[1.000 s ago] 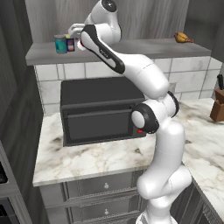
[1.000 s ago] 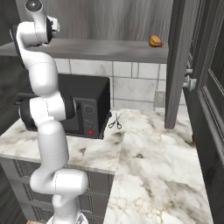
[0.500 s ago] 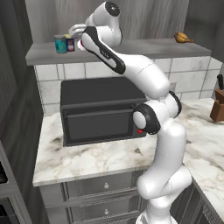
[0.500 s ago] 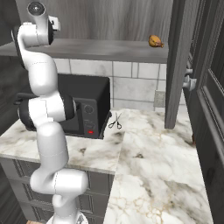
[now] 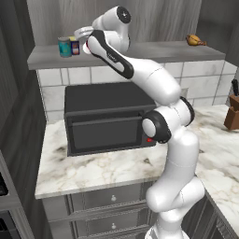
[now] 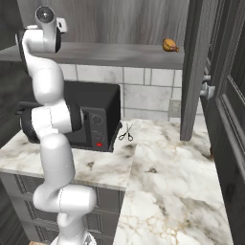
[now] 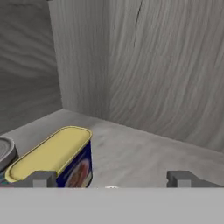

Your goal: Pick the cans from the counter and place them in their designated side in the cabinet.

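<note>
Three cans sit on the cabinet shelf [image 5: 154,50]: yellow-top can [image 7: 57,156] beside teal can [image 5: 64,47], and a red and white can. Our jaws are apart, empty; we should retreat straight, not touching them.

Glossy white arm [image 5: 154,79] with rounded segments and dark joints.
</note>
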